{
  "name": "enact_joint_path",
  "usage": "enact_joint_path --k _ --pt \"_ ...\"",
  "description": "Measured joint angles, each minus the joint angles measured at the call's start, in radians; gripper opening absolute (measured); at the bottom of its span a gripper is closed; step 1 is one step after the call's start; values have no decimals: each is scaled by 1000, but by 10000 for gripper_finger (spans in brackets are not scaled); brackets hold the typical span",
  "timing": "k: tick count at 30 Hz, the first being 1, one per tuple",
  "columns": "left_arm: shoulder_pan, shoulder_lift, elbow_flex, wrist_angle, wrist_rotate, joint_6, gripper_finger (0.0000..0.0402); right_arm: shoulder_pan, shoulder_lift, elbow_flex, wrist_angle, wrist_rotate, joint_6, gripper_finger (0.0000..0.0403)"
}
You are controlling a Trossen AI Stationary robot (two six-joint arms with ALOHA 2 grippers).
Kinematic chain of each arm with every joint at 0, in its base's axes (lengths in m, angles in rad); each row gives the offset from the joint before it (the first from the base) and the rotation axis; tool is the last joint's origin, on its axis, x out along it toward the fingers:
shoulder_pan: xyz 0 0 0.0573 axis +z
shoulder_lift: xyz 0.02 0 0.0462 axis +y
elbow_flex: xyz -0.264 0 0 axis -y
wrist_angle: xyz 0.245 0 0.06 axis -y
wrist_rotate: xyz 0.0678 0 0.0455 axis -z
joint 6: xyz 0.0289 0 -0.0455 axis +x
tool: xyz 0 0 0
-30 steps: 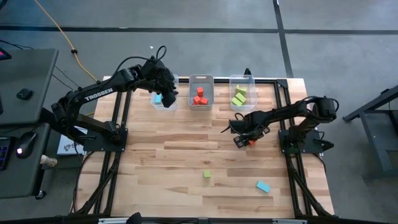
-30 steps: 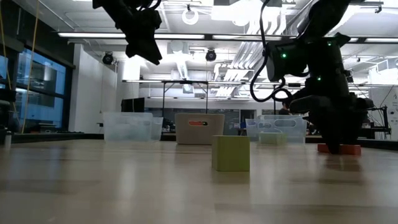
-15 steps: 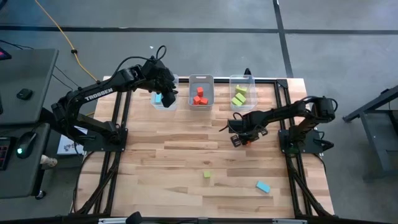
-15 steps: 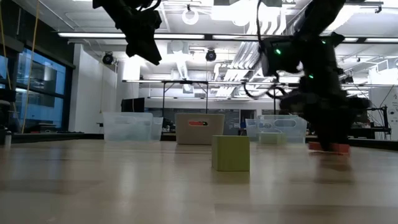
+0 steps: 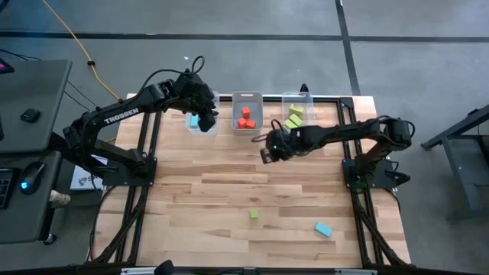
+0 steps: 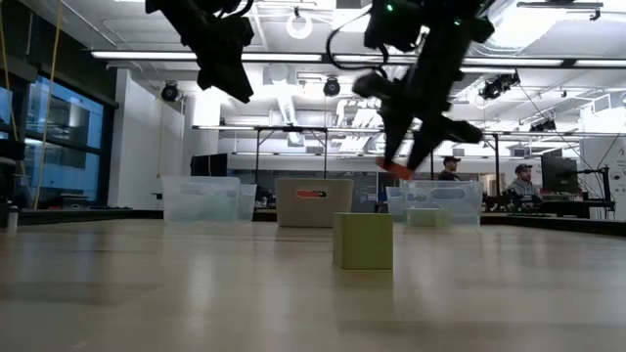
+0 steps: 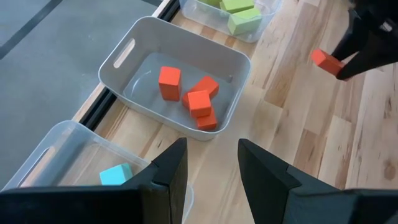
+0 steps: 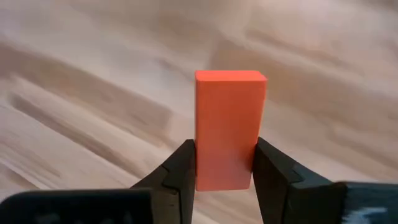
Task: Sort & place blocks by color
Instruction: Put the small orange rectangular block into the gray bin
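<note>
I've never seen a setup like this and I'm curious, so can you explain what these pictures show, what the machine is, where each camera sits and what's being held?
It is a robot with two dark arms at a wooden table. One camera looks straight down, one sits at table height, and one rides on each wrist. At the far edge stand three bins holding blue, red-orange and green blocks. The right gripper is lifted off the table near the middle bin, pinching a red-orange block between its fingers. The left gripper hovers open over the blue bin, holding nothing. A green block and a blue block lie loose on the table.
</note>
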Motion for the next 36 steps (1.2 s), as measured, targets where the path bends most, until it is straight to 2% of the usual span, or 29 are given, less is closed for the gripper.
enact_joint_path --k 7,16,21,25,31,36 --pt "0 0 0 -1 0 0 117 -81 -2 58 124 69 -121 101" --pt "0 0 0 -1 1 -46 117 -216 -2 65 430 70 -336 101" --pt "0 0 0 -1 1 -86 117 -275 -2 65 616 69 -507 101" --pt "0 0 0 -1 1 -108 117 -317 -3 66 736 34 -627 101" --pt "0 0 0 0 1 -116 117 -367 -3 66 768 -40 -755 101" --pt "0 0 0 1 1 -117 117 -379 -3 66 768 -50 -857 101"
